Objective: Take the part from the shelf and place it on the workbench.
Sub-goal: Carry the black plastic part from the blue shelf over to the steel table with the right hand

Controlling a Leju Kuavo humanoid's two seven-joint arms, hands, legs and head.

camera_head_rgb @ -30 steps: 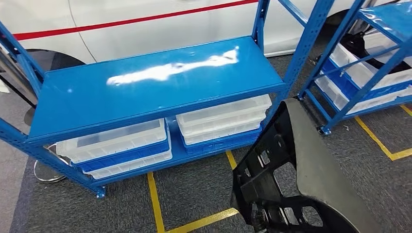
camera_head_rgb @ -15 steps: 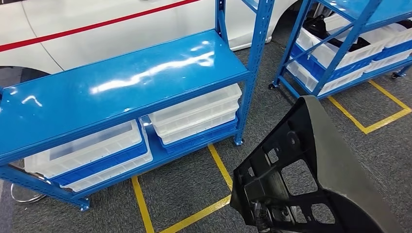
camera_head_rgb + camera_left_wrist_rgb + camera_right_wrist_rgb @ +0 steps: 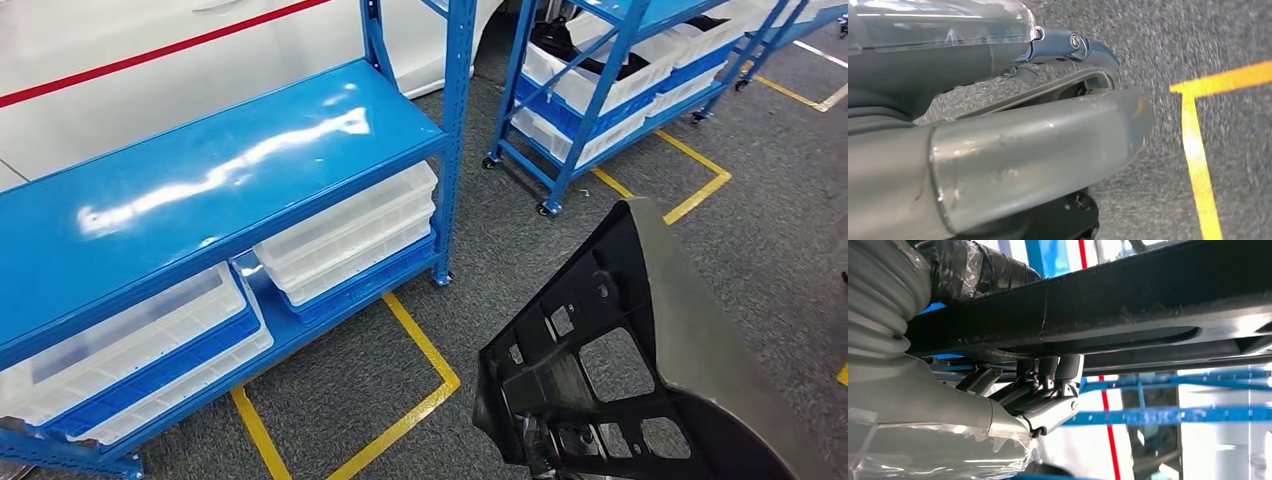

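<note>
the right hand [image 3: 1043,390] has its dark fingers [image 3: 1048,371] hooked up against the underside of the big black part [image 3: 620,370], gripping it, and in the head view that part is up in the air over the grey carpet [image 3: 760,250], tilted, nowhere near a shelf board. the left hand [image 3: 1038,145] is over carpet by a yellow floor line [image 3: 1200,165], and i honestly can't tell if it's clenched or released. going down in size: the long blue shelf [image 3: 200,180], a second blue rack [image 3: 610,70], then the white bins [image 3: 345,235]
</note>
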